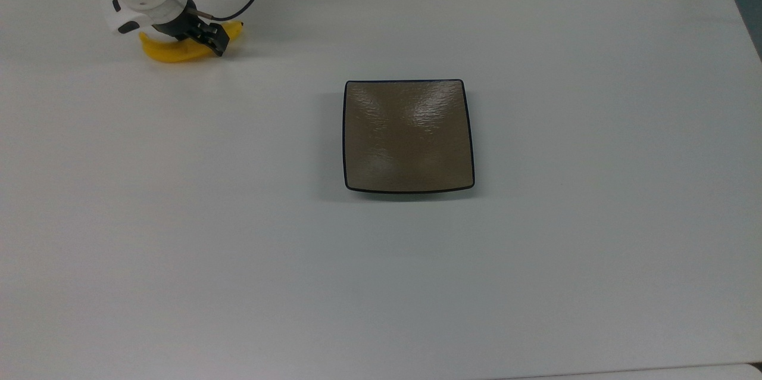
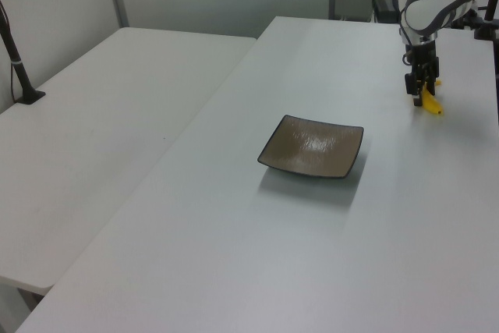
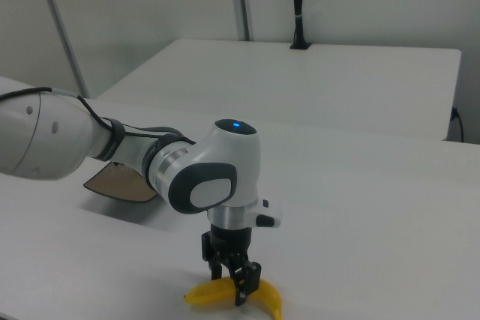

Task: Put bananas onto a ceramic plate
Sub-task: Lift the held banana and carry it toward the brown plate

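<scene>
Glossy brown-taupe glaze catches the light on the ceramic plate (image 1: 409, 136), a square dish with rounded corners, a thin dark rim and edges that curl up a little; it sits bare near the middle of the matte white table (image 1: 536, 279). Over by the table's far-left corner in the top view lies the banana (image 1: 172, 52), smooth, bright yellow and curved, resting flat on the tabletop and well apart from the plate.

The top view hides much of the fruit under the arm's white wrist, leaving the yellow belly and both ends peeking out. The right view gives the better look: the banana (image 3: 234, 294) arcs across the table's near edge, both ends in sight, with the black gripper (image 3: 234, 279) coming straight down on its middle. In the left view the banana (image 2: 431, 104) is a small yellow sliver at the table's far right, and a second white table (image 2: 101, 115) stands alongside.

The arm reaches low across the table, wrist vertical, a blue light glowing on its white housing. The gripper (image 1: 205, 40) has its fingers set astride the banana's middle, tips down at the fruit; whether they are pressed against it or just apart from it I cannot tell.
</scene>
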